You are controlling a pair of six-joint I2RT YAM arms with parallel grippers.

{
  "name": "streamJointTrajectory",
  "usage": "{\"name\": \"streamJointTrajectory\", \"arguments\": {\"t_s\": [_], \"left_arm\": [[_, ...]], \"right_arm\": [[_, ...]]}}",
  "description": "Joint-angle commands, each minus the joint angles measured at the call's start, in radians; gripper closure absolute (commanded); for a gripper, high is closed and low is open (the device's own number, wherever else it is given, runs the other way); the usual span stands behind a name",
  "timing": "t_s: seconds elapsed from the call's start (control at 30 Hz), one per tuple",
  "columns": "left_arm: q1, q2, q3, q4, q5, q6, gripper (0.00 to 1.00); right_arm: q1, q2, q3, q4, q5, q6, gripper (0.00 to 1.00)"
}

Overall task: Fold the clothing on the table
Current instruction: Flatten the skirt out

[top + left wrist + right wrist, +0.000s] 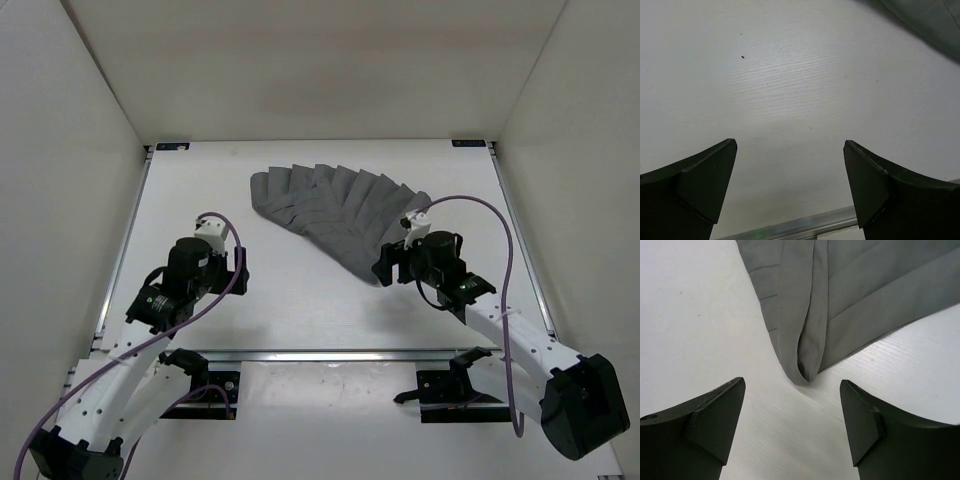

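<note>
Overhead view, wrist views close (table (300, 300) shared)

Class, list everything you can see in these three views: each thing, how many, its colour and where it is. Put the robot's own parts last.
clothing: one, grey and pleated, fanned out on the far middle part of the table
table: one, white, under everything
rail: one, silver, along the table's near edge
walls: three, white, around the table
cables: two, purple, one along each arm
arms: two, white and black, at the near edge
left gripper: one, black, open over bare table
right gripper: one, black, open at the clothing's narrow near end
</note>
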Motion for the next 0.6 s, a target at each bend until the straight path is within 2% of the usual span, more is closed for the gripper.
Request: {"name": "streamJointTrajectory", "arguments": {"t_s": [0.0, 0.07, 0.17, 0.37, 0.57], "left_arm": [[-0.002, -0.058, -0.01, 0.024, -0.029, -0.006, 0.01], [-0.009, -0.065, -0.012, 0.021, -0.055, -0.022, 0.02], [-0.006, -0.044, -0.015, 0.027, -0.009, -0.002, 0.02], [0.015, -0.041, -0.016, 0.038, 0.035, 0.015, 0.02], [0.038, -0.088, -0.026, 0.05, 0.031, 0.009, 0.01]], "right_arm": [[0.017, -0.05, -0.017, 0.096, 0.017, 0.034, 0.24], [0.009, -0.064, -0.048, 0.13, 0.032, 0.076, 0.23], [0.0, -0.043, -0.077, 0.153, 0.038, 0.151, 0.22], [-0.006, -0.012, -0.151, 0.289, 0.0, 0.22, 0.19], [-0.007, 0.095, -0.191, 0.406, -0.017, 0.231, 0.17]]}}
